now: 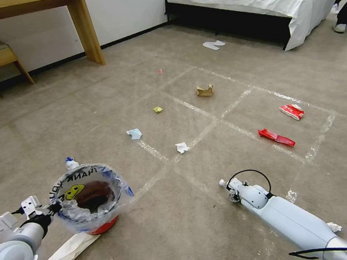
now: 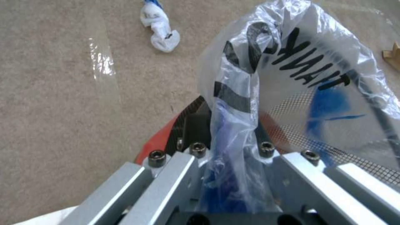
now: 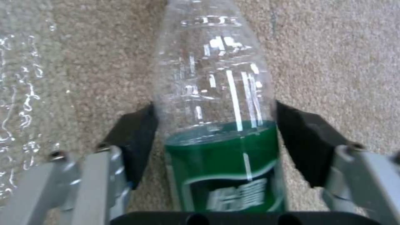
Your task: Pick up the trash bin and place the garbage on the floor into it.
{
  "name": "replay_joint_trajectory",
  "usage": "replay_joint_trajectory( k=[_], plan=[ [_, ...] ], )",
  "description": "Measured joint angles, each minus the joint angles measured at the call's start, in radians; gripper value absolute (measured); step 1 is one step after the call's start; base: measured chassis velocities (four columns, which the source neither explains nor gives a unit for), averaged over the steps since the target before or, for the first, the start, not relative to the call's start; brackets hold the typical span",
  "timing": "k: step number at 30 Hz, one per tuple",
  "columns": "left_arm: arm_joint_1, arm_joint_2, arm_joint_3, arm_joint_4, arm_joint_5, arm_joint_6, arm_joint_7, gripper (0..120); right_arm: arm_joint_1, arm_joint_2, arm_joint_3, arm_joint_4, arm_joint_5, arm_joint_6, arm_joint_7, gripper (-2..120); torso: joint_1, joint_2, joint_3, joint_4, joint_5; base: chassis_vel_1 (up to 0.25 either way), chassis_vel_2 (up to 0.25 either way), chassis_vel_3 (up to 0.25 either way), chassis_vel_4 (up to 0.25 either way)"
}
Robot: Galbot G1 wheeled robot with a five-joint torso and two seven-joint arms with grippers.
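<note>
Two hands are at work: the left hand [image 2: 233,150] pinches the trash bin [image 1: 91,200] by its near-left rim, fingers closed on red wall and bag. At near right, the right hand [image 3: 214,131] is closing on the green-labelled bottle [image 3: 217,125] on the floor [image 1: 197,224], fingers on either side of it.

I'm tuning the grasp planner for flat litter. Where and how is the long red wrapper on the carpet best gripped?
Probably across its narrow middle, coming straight down from above. The long red wrapper lies flat on the floor, long and thin, so fingers closing over its short width should pinch it. Its raised fold near one end may give a better hold.
</note>
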Motion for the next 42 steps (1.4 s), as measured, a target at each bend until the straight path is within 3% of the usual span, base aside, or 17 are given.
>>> replay_joint_trajectory(
  k=[15,19,25,30,34,36,40,42],
  plan=[
    [0.001,0.001,0.002,0.004,0.004,-0.003,0.001,5,-0.019,-0.011,0.015,0.012,0.011,0.02,0.025,30,0.0,0.0,0.0,0.0001,0.0003,0.0,0.0,0.0,0.0],
    [0.0,0.002,0.002,0.001,0.004,-0.003,0.001,5,-0.051,-0.042,0.058,0.088,0.062,0.02,0.043,23,0.0,0.0,0.0,-0.0004,0.0004,0.0,0.0,0.0,0.0],
    [-0.003,0.006,0.005,-0.007,0.003,-0.001,-0.001,5,-0.164,-0.112,0.179,0.272,0.15,0.019,0.088,23,0.0,0.0,0.0,-0.0002,0.0004,0.0,0.0,0.0,0.0],
    [-0.016,0.014,0.006,-0.015,-0.022,0.009,-0.009,5,-0.262,-0.194,0.36,0.512,0.251,0.035,0.127,23,0.0,0.0,0.0,-0.0002,0.0,0.0,0.0,0.0,0.0],
    [-0.019,0.026,0.004,-0.022,-0.045,0.017,-0.018,5,-0.283,-0.23,0.424,0.633,0.323,0.055,0.14,23,0.0,0.0,0.0,-0.0002,0.0,0.0,0.0,0.0,0.0],
    [-0.019,0.04,0.003,-0.03,-0.067,0.025,-0.027,5,-0.288,-0.257,0.469,0.742,0.417,0.081,0.164,23,0.0,0.0,0.0,-0.0001,0.0,0.0,0.0,0.0,0.0],
    [-0.018,0.049,0.004,-0.04,-0.085,0.033,-0.036,5,-0.274,-0.266,0.484,0.826,0.499,0.11,0.184,23,0.0,0.0,0.0,-0.0002,0.0,0.0,0.0,0.0,0.0],
    [-0.015,0.057,0.008,-0.056,-0.103,0.041,-0.044,5,-0.236,-0.265,0.476,0.929,0.599,0.169,0.201,23,0.0,0.0,0.0,0.0,0.0002,0.0,0.0,0.0,0.0]
  ],
)
